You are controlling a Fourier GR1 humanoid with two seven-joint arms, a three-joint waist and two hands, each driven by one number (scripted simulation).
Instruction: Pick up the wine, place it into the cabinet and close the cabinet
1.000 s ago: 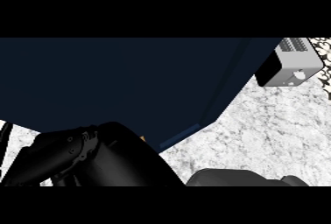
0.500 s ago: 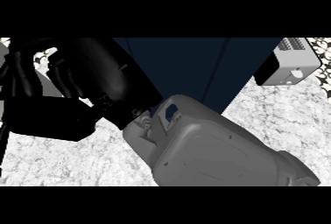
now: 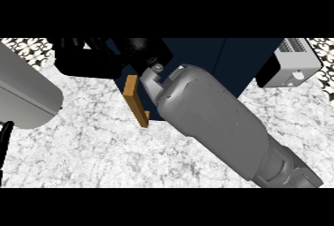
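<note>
marble counter (image 3: 98, 145), navy cabinet (image 3: 215, 57), no legible writing

A pale, grey-veined marble surface (image 3: 98, 154) fills the lower view, evenly lit. At the upper right stands a white boxy appliance (image 3: 294, 66) with a vented top — behind it, a black-and-white patterned wall (image 3: 323, 46) shows in both top corners.

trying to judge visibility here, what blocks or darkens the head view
Head view: the right forearm crosses the middle diagonally, hiding much of the dark blue cabinet; the black right hand merges with dark shapes at upper left, its fingers indistinct; the marble counter is evenly lit; no wine shows.
</note>
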